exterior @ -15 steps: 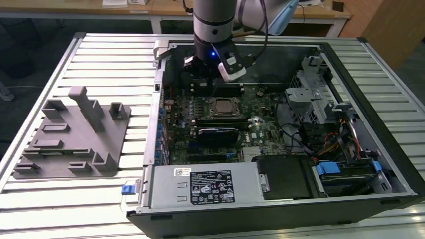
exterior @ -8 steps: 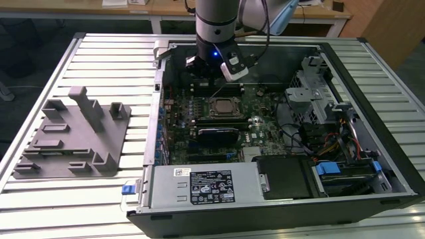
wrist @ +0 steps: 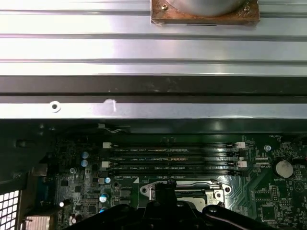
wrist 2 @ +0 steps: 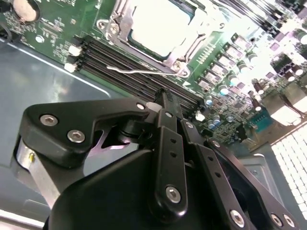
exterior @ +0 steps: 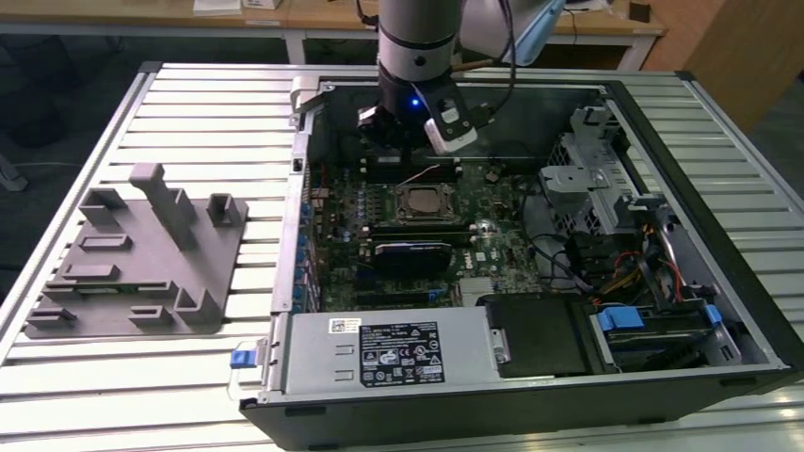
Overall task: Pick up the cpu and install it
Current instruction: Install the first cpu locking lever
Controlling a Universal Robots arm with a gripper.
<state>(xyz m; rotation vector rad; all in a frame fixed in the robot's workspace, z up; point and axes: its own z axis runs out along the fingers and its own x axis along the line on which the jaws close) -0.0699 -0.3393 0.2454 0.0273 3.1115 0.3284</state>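
Observation:
The cpu lies flat in the motherboard socket inside the open computer case, its silvery top facing up. The second wrist view shows the cpu framed by the socket's metal bracket, with a thin wire lever lying beside it. My gripper hangs just above the board, behind the socket towards the case's far wall. In the second wrist view the black fingers come together to a narrow tip with nothing between them. In the first wrist view my gripper covers part of the cpu.
A grey moulded tray rests on the slatted table at the exterior view's left. Inside the case are memory slots, a black block, a power supply and a drive cage. The case walls ring the board.

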